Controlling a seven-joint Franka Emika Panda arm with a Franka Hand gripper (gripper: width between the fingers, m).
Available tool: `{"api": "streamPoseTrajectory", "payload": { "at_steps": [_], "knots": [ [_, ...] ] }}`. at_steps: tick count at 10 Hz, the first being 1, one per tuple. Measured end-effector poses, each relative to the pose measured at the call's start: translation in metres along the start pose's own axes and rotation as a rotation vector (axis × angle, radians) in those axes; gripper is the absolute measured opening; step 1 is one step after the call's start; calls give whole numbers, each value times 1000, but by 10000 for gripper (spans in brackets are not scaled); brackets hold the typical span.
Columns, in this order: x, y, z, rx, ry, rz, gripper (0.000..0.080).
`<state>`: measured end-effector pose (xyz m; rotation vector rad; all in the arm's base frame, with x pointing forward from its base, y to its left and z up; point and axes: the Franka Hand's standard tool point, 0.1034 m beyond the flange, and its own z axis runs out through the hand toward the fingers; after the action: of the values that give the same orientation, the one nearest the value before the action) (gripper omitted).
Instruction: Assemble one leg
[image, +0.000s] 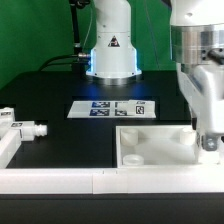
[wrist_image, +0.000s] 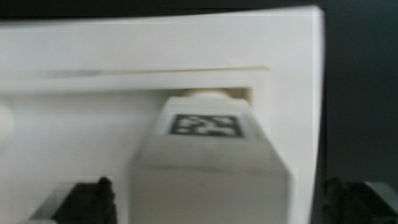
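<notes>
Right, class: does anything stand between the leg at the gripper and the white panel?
Nothing visible does. In the wrist view the leg lies between the fingers of the gripper, its far end right up against the panel. Whether the fingers clamp it is unclear.

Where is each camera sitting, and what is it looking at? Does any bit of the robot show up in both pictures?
Exterior view: sits off the arm, low at the table's edge, facing across the black table toward the arm's base; it shows the marker board, the white panel, a loose leg, and the gripper at that view's right.
Wrist view: rides on the wrist, looking down between the dark fingertips at a tagged leg against the panel.
Shared: the panel and the gripper.
</notes>
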<state>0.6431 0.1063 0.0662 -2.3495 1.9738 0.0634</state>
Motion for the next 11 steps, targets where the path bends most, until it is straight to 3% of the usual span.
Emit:
{"api": "streamPoseTrajectory", "payload": {
  "at_steps": [1, 2, 5, 6, 8, 10, 11],
  "knots": [
    [-6, 1, 2, -3, -10, -210, 615],
    [-10, 2, 3, -8, -15, -256, 642],
    [-6, 2, 3, -10, -7, -445, 649],
    [-2, 2, 2, -14, 8, -600, 649],
    [-2, -5, 1, 4, 57, -1022, 649],
    [-4, -4, 4, 6, 63, -1025, 649],
    [-4, -4, 4, 6, 63, -1007, 549]
  ]
}}
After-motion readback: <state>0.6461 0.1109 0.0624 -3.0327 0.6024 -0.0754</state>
